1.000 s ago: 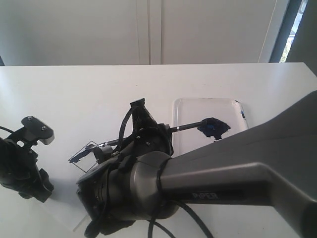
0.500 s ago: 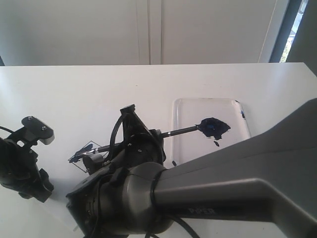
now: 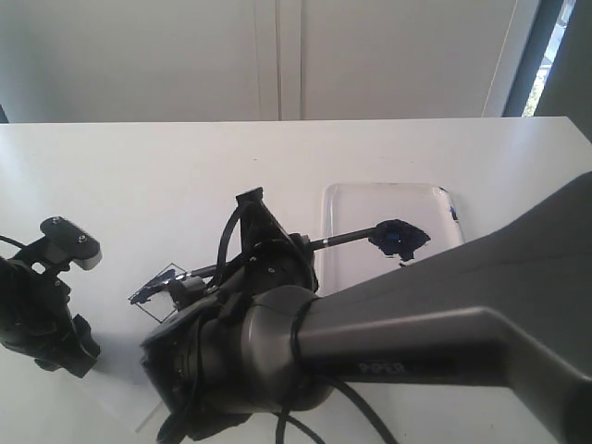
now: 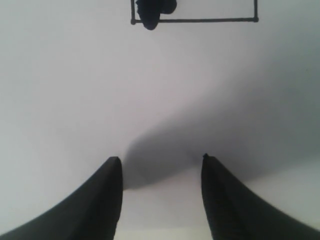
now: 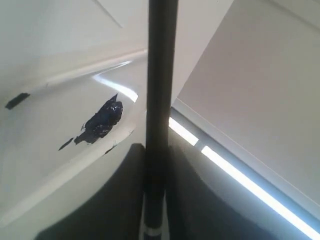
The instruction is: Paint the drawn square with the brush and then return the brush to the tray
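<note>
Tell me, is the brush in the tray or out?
Out. The brush is held up, bristles at the drawn square, handle end pointing toward the tray.

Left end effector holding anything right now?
No, the left end effector is open, with only bare white surface showing between its fingers.

A white, matte tabletop fills the scene, and its far edge meets a pale wall. Narrow vertical seams run down the wall near the middle. At the far right, a dark window frame slants beside a sliver of bright daylight and a hint of green leaves. A soft grey shadow lies on the white surface at the near left.
</note>
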`<state>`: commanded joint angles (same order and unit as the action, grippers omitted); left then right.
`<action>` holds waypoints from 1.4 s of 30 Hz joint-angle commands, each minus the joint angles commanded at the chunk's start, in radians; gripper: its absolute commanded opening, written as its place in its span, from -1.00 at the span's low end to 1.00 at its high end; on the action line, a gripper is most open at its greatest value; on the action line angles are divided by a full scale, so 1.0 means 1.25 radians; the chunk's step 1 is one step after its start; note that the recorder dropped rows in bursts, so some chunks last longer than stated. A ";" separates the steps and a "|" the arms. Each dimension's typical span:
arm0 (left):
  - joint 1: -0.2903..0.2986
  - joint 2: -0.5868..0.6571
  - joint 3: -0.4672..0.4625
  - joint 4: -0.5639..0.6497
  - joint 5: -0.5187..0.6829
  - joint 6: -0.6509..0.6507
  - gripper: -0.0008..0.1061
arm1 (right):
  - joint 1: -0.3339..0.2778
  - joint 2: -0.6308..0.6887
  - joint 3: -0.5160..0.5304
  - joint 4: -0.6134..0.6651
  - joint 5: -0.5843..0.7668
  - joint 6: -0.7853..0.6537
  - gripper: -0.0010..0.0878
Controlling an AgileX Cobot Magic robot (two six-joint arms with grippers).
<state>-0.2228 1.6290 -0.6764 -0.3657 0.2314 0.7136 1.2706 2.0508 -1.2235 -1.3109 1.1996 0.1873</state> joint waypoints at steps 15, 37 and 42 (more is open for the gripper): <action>0.000 0.000 0.000 0.000 0.003 0.000 0.02 | -0.016 0.000 -0.001 -0.033 -0.018 0.000 -0.98; 0.000 0.000 0.000 0.000 -0.010 -0.010 0.02 | 0.046 0.000 -0.001 0.033 -0.009 0.023 -0.98; 0.000 0.000 0.000 0.000 -0.020 -0.023 0.02 | 0.048 -0.004 0.004 0.070 0.016 0.024 -0.98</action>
<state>-0.2228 1.6290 -0.6764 -0.3657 0.2060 0.6851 1.3302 2.0463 -1.2187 -1.2239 1.2191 0.2179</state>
